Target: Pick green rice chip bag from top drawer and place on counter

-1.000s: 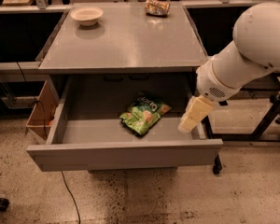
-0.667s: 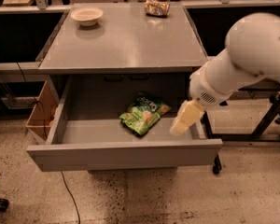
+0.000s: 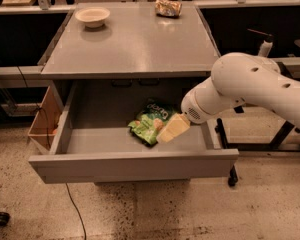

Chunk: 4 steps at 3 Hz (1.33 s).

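Observation:
The green rice chip bag point(image 3: 149, 122) lies flat inside the open top drawer point(image 3: 132, 165), right of its middle. The gripper point(image 3: 170, 129) hangs from the white arm point(image 3: 250, 86) and reaches in from the right. Its pale yellowish end is low in the drawer and overlaps the bag's right edge. The counter point(image 3: 130, 44) is the grey tabletop above the drawer.
A white bowl point(image 3: 92, 16) stands at the counter's back left and a brownish-gold snack bag point(image 3: 168, 7) at its back right. A cardboard box point(image 3: 42, 121) leans by the drawer's left side. A black frame point(image 3: 270, 144) stands to the right.
The arm has swung left and down. The gripper moved from the drawer's right side to the green bag's right edge.

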Available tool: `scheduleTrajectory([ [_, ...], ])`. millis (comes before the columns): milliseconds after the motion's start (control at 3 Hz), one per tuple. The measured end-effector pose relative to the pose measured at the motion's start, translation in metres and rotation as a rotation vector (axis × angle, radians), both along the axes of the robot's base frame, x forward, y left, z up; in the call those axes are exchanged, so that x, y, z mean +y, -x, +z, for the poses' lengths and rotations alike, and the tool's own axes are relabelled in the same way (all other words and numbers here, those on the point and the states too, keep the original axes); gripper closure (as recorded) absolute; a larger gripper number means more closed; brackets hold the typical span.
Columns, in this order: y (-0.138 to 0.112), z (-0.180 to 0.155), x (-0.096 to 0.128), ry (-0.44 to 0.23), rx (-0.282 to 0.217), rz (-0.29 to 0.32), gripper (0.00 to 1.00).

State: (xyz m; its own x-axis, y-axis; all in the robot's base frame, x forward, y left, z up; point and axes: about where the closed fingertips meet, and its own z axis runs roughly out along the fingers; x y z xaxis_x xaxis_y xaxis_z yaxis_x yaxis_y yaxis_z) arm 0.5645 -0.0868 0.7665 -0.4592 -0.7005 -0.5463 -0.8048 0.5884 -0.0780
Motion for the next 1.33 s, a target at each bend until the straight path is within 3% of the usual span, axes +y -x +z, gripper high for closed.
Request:
scheduleTrajectory([
  [333,-0.038,-0.041,0.019,-0.074,0.015,-0.123,0.00],
  [667,-0.060,-0.069,0.034,-0.108,0.005,-0.179,0.00],
  [1000,-0.098,-0.110,0.058,-0.112,-0.024,-0.203,0.00],
  [1333,-0.113,-0.130,0.073,-0.104,-0.034,-0.202,0.00],
])
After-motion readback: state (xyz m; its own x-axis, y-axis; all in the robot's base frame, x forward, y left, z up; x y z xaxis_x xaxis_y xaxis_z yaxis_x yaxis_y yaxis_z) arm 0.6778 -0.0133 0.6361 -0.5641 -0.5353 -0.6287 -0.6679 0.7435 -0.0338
